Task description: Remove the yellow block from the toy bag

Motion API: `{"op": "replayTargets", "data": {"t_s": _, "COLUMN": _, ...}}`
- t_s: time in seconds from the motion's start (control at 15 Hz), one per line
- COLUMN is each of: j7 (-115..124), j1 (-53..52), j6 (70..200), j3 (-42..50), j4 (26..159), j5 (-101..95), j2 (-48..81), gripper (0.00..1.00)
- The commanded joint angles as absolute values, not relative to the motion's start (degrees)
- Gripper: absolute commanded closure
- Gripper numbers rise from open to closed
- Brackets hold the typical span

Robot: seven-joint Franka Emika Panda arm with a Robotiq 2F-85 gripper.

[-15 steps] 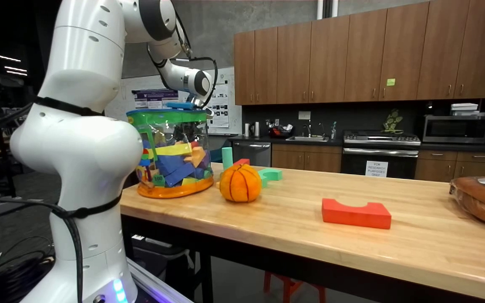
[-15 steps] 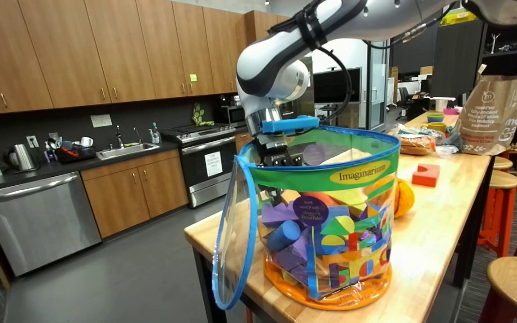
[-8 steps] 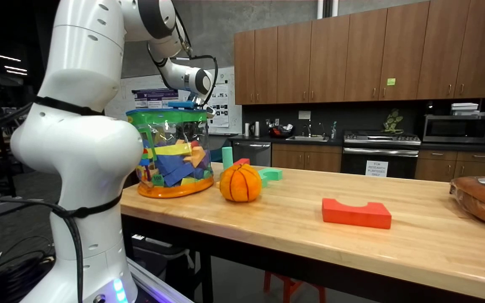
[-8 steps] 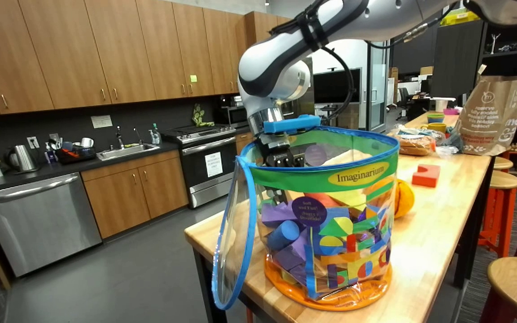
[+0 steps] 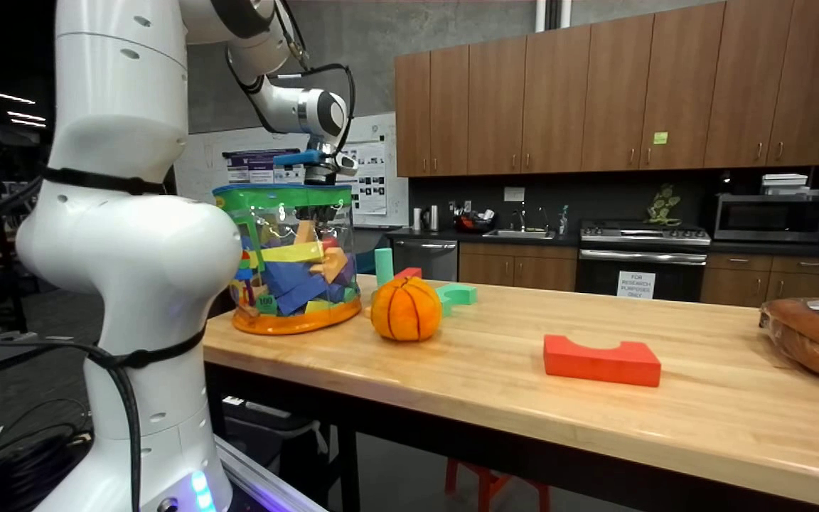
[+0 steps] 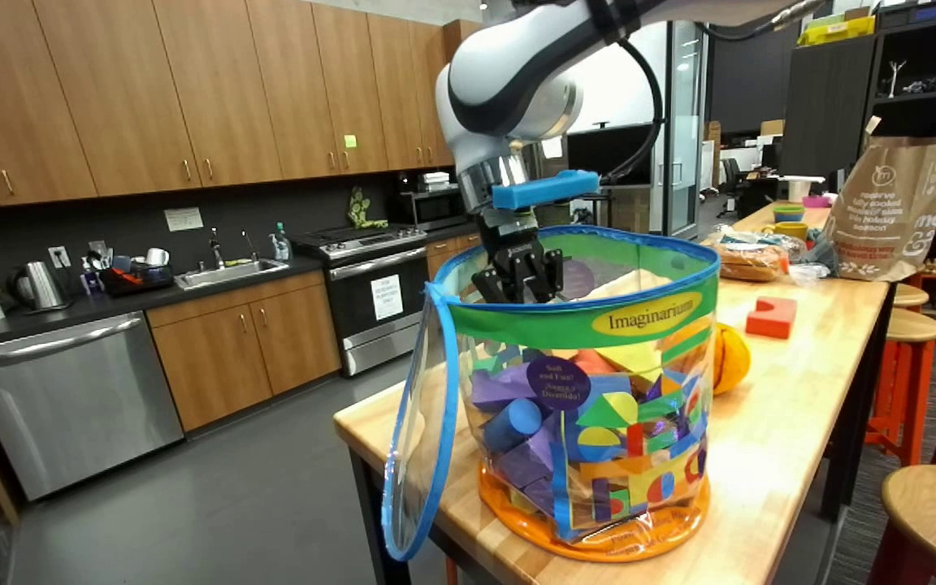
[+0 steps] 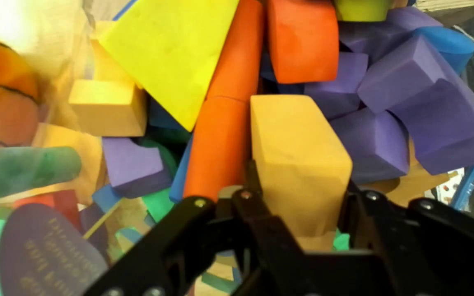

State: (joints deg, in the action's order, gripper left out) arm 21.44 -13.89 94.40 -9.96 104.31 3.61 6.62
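Golden-yellow block [image 7: 302, 162] tight in pincer [image 7: 301, 185]

The wrist view looks down along the pincer [image 7: 301, 181], from just above it, very near. In an exterior view we look from rather near, slightly down across the toy bag [image 6: 537, 327] to the pincer; in an exterior view, from farther off the pincer, close beside the arm [image 5: 121, 256], toward the cupboards [image 5: 594, 99] beyond it. Both exterior views share the pincer, the bag and the table [image 5: 495, 363].
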Motion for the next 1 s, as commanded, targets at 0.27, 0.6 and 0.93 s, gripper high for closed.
{"op": "replayTargets", "data": {"t_s": 0.27, "j7": 26.1, "j1": -13.5, "j6": 98.6, "j3": -11.8, "j4": 111.1, "j5": -0.8, "j2": -4.9, "gripper": 0.83}}
{"op": "replayTargets", "data": {"t_s": 0.6, "j7": 29.5, "j1": -12.5, "j6": 100.4, "j3": -12.3, "j4": 113.4, "j5": -3.5, "j2": -9.1, "gripper": 0.83}}
{"op": "replayTargets", "data": {"t_s": 0.93, "j7": 36.0, "j1": -10.9, "j6": 105.4, "j3": -13.1, "j4": 117.0, "j5": -8.8, "j2": -13.8, "gripper": 0.83}}
